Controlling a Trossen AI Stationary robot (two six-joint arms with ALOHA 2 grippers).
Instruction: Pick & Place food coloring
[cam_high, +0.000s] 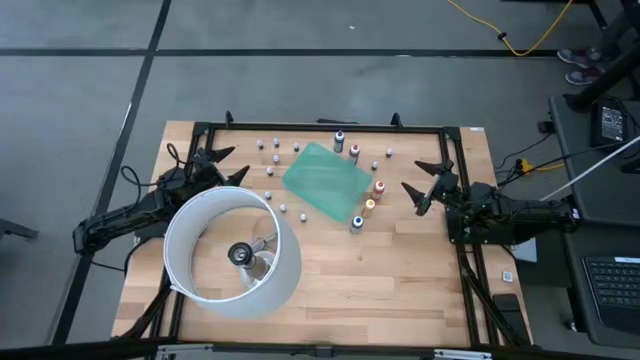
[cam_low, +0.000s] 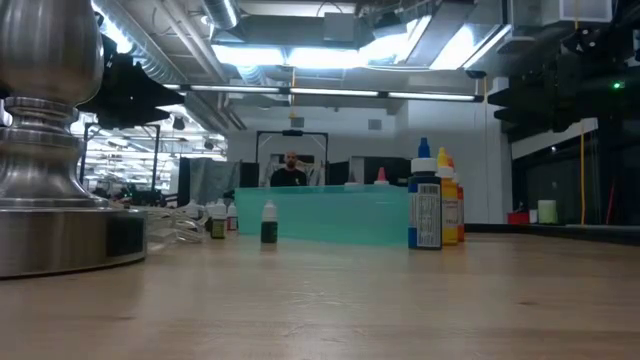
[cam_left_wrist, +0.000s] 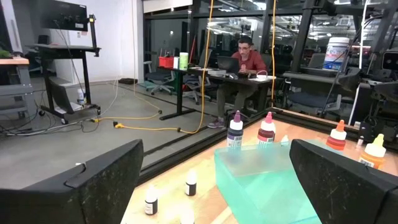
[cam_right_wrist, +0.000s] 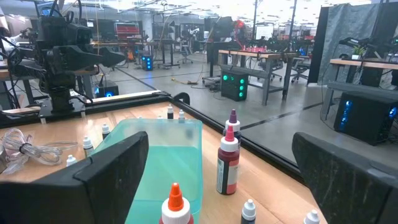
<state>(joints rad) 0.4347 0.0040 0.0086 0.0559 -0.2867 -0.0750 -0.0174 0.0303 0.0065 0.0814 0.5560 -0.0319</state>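
The food coloring bottles stand upright on the wooden table around a see-through green box (cam_high: 325, 180). The taller ones are a dark one (cam_high: 339, 140), a red one (cam_high: 354, 152), two orange ones (cam_high: 379, 187) (cam_high: 369, 206) and a blue one (cam_high: 357, 223). Several tiny pale ones (cam_high: 276, 150) stand at the box's far left. My left gripper (cam_high: 228, 166) is open at the table's left, clear of them. My right gripper (cam_high: 425, 185) is open at the right, level, with nothing between its fingers. In the right wrist view the red bottle (cam_right_wrist: 228, 162) stands ahead of the open fingers.
A big white ring lamp (cam_high: 232, 250) on a metal base (cam_low: 50, 150) stands at the near left, close to my left arm. A black frame (cam_high: 320, 127) runs round the table. Bare wood (cam_high: 400, 280) lies at the near right. A person sits beyond the far edge (cam_left_wrist: 245, 65).
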